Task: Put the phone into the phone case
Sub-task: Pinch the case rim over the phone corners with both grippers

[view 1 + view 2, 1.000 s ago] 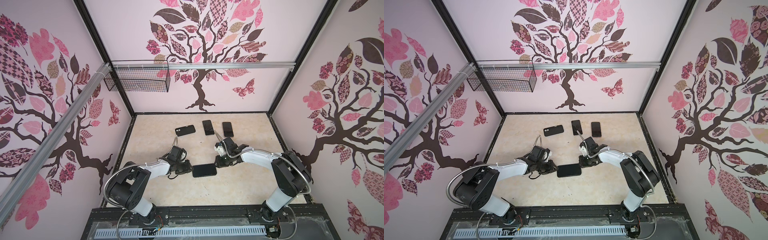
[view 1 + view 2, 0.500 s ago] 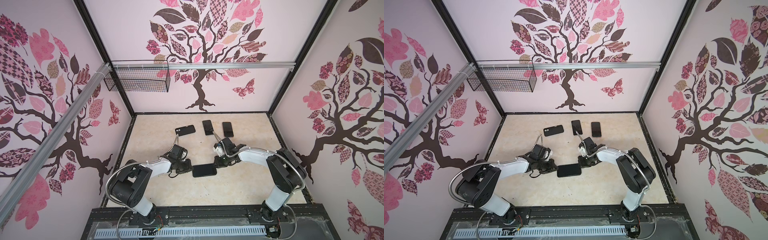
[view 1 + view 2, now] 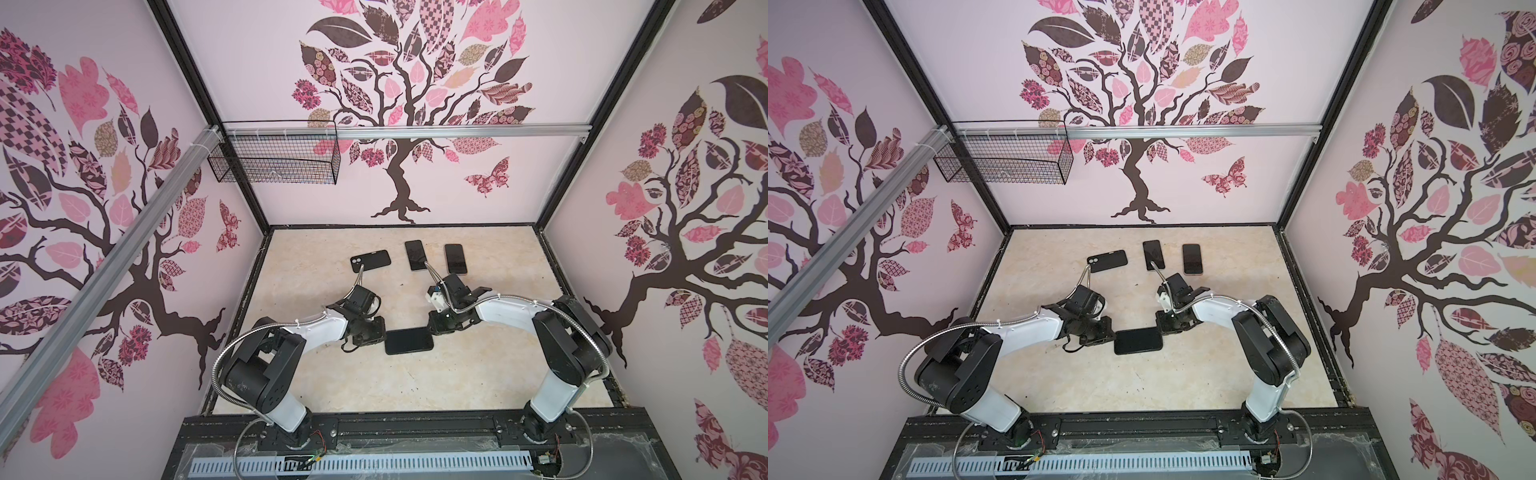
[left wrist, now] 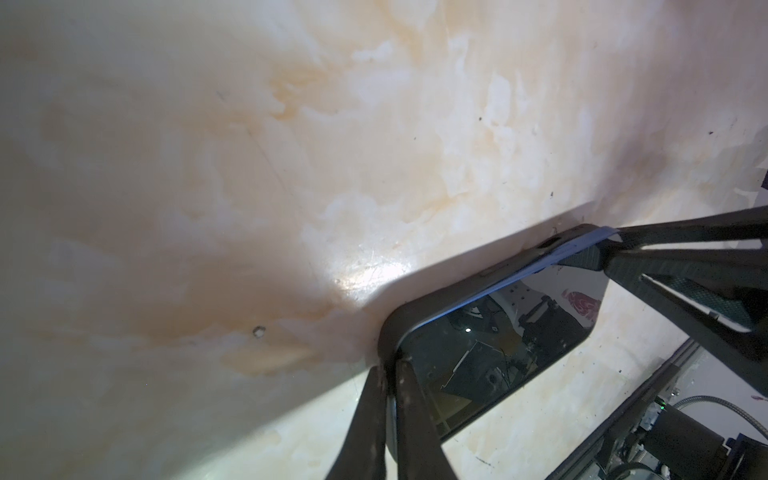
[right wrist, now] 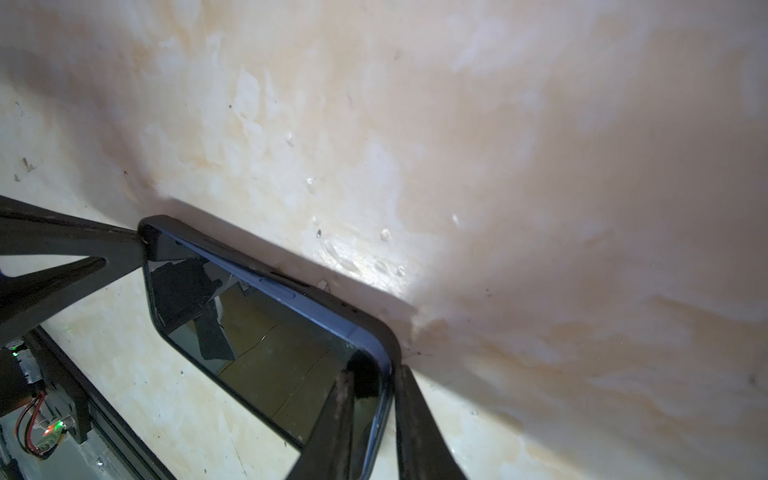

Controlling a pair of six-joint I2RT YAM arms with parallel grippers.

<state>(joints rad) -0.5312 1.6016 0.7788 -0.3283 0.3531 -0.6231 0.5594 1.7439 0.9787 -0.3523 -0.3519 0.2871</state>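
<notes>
A dark-screened phone (image 3: 409,340) with a blue edge (image 5: 291,295) lies screen up in a black phone case (image 5: 386,332) at mid-table, also in the other top view (image 3: 1138,340). Its blue side shows above the case's rim (image 4: 511,270) along the far long edge. My left gripper (image 4: 392,374) is shut on the case's rim at the left end corner. My right gripper (image 5: 374,386) pinches the right end, one finger on the screen and one outside the case. In both top views the grippers (image 3: 380,334) (image 3: 434,326) flank the phone.
At the back of the table lie a black case with a camera hole (image 3: 370,261) and two dark phones (image 3: 416,255) (image 3: 455,258). A wire basket (image 3: 274,156) hangs on the back rail. Black frame edges bound the table on all sides.
Both grippers have closed further on the ends of the phone and case. The arms and the phone have hardly shifted.
</notes>
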